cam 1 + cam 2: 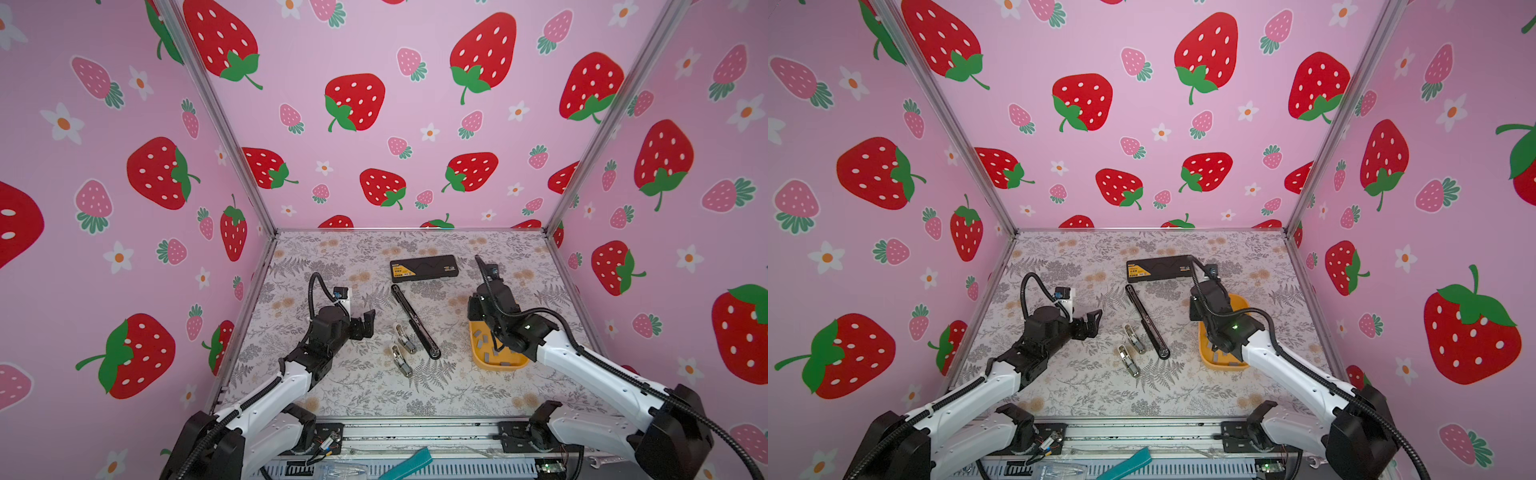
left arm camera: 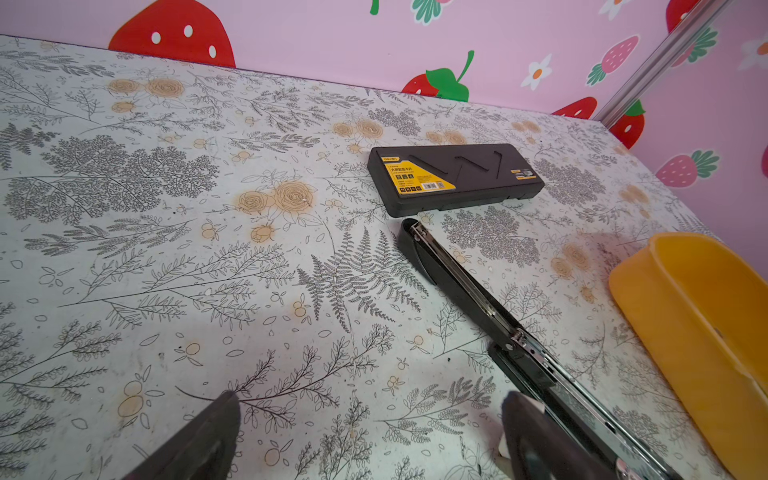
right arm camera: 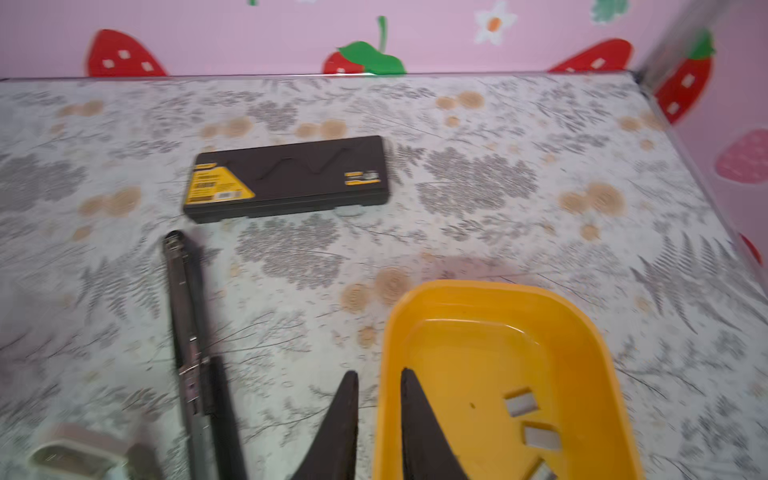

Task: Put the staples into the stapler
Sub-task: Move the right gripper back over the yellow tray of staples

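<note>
Pink strawberry wallpaper closes in three sides, and a grey leaf-patterned desk (image 1: 332, 386) fills the lower middle of both top views. The staples (image 3: 520, 402) lie loose on the floor of a yellow tray (image 1: 498, 365), right of centre in both top views. They are short flat grey strips, some touching and some apart. The black stapler (image 1: 413, 322) lies opened out long on the desk at the centre, just left of the tray. A black box with a yellow label (image 1: 424, 268) lies above it in the frame.

The right pincer (image 3: 378, 374) hangs high above the tray's far left corner, both fingers clear of the wall. Its jaws are only narrowly parted and nothing shows between them. The left pincer (image 1: 366, 323) stands wide open and empty, left of the stapler.

The strips are probably very light, stiff and slick. They sit flat on smooth plastic, so they are likely to skid or tip rather than lift. A strip may also snap where its staples join if it is squeezed across the flat. The safer hold is likely across the two long edges near the middle, with the strip kept level for the stapler's channel.
</note>
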Controlling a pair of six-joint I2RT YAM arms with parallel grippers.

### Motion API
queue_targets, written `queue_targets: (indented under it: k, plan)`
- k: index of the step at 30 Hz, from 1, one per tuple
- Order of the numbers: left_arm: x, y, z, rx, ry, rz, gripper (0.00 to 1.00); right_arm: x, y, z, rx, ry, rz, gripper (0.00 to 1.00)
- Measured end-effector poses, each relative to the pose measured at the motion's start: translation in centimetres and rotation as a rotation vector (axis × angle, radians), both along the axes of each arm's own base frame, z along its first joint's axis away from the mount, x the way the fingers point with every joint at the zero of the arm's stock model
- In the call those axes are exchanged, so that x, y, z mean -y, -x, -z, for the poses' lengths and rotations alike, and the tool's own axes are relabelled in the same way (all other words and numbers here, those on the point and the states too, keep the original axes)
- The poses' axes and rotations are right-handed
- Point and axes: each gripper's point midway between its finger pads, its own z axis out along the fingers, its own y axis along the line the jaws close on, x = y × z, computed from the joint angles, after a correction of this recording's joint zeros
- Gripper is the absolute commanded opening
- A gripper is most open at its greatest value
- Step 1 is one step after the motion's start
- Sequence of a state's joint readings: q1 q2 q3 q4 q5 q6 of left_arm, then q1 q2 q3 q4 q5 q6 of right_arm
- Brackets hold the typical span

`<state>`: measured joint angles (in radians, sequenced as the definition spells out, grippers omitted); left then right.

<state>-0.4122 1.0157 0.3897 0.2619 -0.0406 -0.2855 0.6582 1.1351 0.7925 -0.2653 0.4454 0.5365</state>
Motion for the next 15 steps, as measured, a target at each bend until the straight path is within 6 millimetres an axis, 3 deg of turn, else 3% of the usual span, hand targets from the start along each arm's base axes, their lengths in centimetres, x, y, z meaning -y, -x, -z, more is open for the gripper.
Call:
queue_targets:
  k: [3,6,10,15]
  plan:
    - [0.0,0.0,-0.3,0.009,0.003,0.000,0.99,4.1,-0.1,2.9,-0.091,-0.013,0.112,0.25]
    - [0.0,0.0,-0.4,0.013,0.005,-0.001,0.99,6.1,0.8,6.1,-0.186,-0.036,0.168,0.26]
    - [0.0,0.1,-0.4,0.010,0.004,0.000,0.99,7.0,1.8,9.7,-0.286,-0.082,0.209,0.26]
    - [0.0,0.1,-0.3,0.009,0.003,-0.001,0.99,5.7,2.2,12.0,-0.352,-0.151,0.169,0.28]
